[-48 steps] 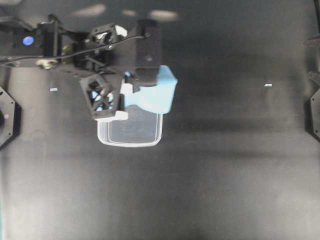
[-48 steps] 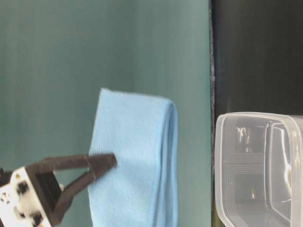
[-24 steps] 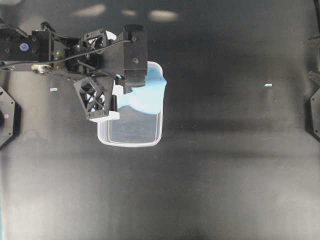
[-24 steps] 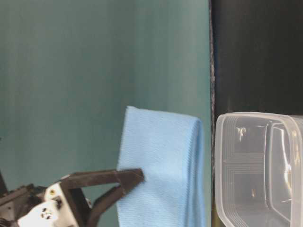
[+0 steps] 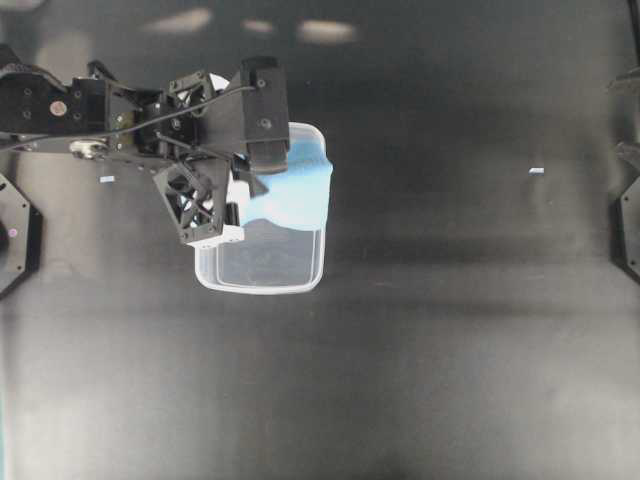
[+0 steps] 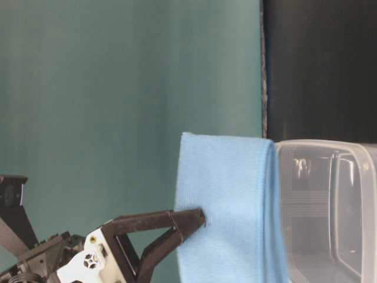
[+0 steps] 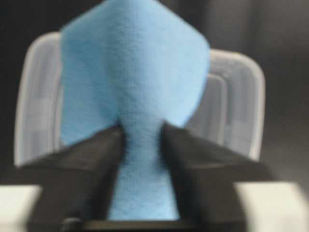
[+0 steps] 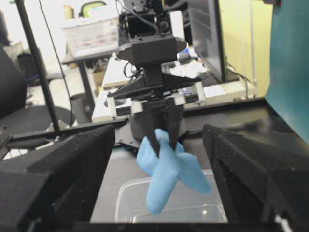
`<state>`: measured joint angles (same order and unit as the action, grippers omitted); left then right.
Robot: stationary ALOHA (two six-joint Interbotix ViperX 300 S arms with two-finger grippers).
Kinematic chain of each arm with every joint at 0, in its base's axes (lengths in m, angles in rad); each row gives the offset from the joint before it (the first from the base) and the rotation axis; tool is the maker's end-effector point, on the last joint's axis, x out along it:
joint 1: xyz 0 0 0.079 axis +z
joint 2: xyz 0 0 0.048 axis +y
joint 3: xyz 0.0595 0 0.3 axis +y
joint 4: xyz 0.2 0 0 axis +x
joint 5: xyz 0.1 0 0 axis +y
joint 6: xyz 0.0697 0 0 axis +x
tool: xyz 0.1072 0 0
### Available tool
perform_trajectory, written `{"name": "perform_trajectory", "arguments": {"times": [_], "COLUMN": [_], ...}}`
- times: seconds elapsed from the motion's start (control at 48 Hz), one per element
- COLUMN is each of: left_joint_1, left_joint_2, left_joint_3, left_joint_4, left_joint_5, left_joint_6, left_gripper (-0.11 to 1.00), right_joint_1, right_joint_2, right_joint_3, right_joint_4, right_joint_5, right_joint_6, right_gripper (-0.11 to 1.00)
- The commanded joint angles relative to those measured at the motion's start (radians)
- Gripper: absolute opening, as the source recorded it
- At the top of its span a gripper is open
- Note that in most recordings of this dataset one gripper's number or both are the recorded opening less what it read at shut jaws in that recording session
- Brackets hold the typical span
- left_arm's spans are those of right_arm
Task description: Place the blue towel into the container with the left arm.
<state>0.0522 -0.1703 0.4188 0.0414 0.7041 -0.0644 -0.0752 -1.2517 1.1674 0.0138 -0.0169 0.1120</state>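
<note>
The blue towel (image 5: 300, 192) hangs bunched from my left gripper (image 5: 250, 182) over the far end of the container (image 5: 262, 286), a clear tub on the dark table. In the left wrist view the towel (image 7: 135, 72) fills the gap between the two black fingers (image 7: 87, 164), which press on its sides, and the container (image 7: 237, 101) lies behind it. At table level the towel (image 6: 230, 200) overlaps the container's rim (image 6: 330, 147). The right wrist view shows the towel (image 8: 166, 174) dangling above the tub (image 8: 126, 203). My right gripper (image 8: 159, 133) is open and holds nothing.
A small white scrap (image 5: 537, 171) lies on the table at the right, and another (image 5: 107, 179) at the left. A teal wall (image 6: 118, 88) backs the table-level view. Black arm bases (image 5: 625, 220) sit at the side edges.
The left arm has drawn back to the left with the towel, which has shifted from beyond the tub's right rim to hang over its inside. At table level the towel has reached the container's rim.
</note>
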Motion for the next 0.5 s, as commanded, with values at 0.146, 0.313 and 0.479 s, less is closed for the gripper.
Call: {"name": "perform_trajectory", "arguments": {"times": [0.146, 0.313, 0.479], "left_joint_1": [0.0, -0.011, -0.014], "left_joint_2": [0.003, -0.028, -0.137], "left_joint_3": [-0.008, -0.054, -0.057], "left_joint_4": [0.003, 0.003, 0.003], "left_joint_5": [-0.008, 0.002, -0.009], "left_joint_6": [0.017, 0.018, 0.006], "left_gripper": [0.82, 0.89, 0.89], "right_joint_1": [-0.003, -0.002, -0.002], "right_joint_2": [0.012, 0.012, 0.014], "right_joint_3": [-0.017, -0.017, -0.017], "right_joint_4": [0.003, 0.005, 0.003], "right_joint_5": [-0.011, -0.011, -0.011], "right_joint_6": [0.002, 0.002, 0.003], "right_gripper": [0.72, 0.72, 0.72]}}
